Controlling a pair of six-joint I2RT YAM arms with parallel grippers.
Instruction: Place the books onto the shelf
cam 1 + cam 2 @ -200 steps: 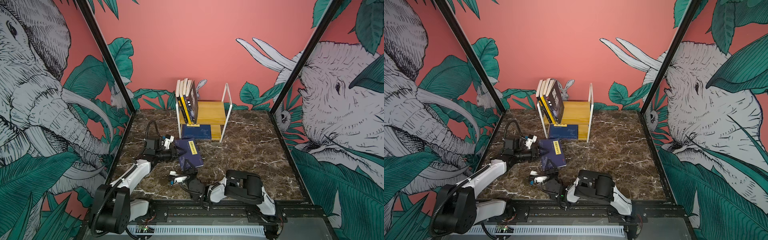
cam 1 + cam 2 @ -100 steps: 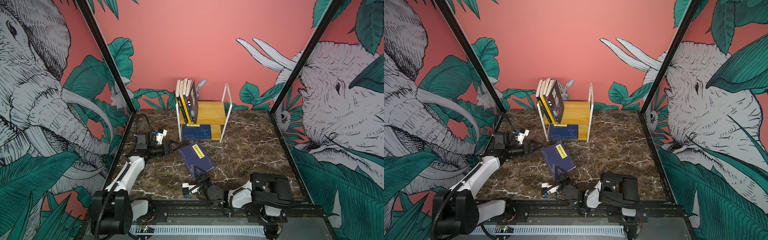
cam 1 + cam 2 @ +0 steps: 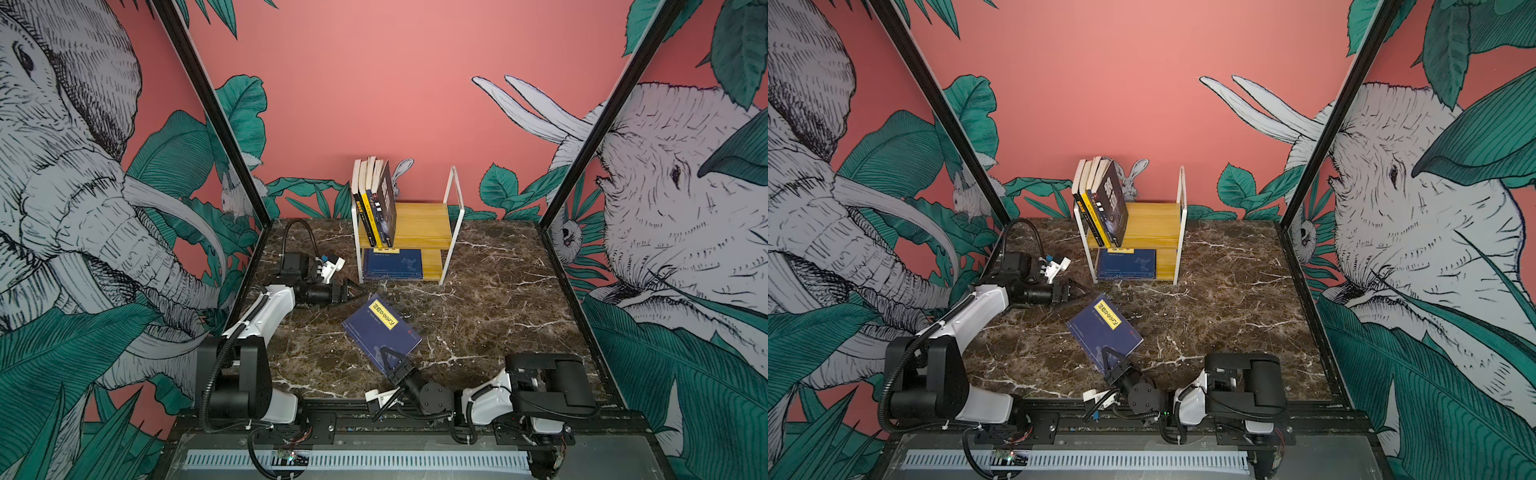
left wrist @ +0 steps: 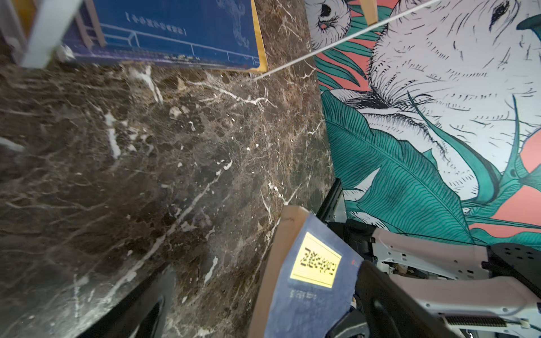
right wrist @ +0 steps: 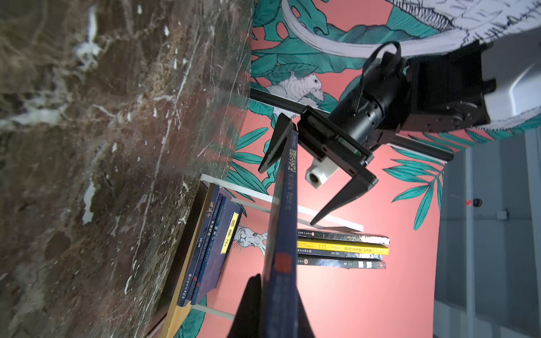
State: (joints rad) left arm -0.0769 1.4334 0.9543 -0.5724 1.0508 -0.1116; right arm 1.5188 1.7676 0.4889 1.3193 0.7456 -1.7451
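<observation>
1. Near the front middle of the table (image 3: 498, 299), your right claw (image 3: 390, 359) is clamped on the near edge of a navy book (image 3: 380, 328), which it holds tilted off the marble (a small bite, with most of the cover overhanging toward the shelf (image 3: 428, 220)).
2. Your left claw (image 3: 355, 293) stands apart and empty, just left of the book's far corner and near the shelf's left foot.
3. What could go wrong:
   - The thin paperback may sag or pivot in that edge grip when you swing it, then slip out.
   - Its far corner may clip the left claw, which sits just beside its path.
   - The upright books (image 3: 376, 199) lean left (the white frame props them), but a nudge while slotting in could topple them along the top board.
   - The book may catch on the white frame (image 3: 355, 237).
4. Count:
   - One shelf with two boards.
   - Four upright books at the top board's left end.
   - Three navy books in a flat stack (image 3: 390, 264) on the lower board (the right wrist view shows three spines).
   - One book in hand, making eight in all.
   - Two claws.
</observation>
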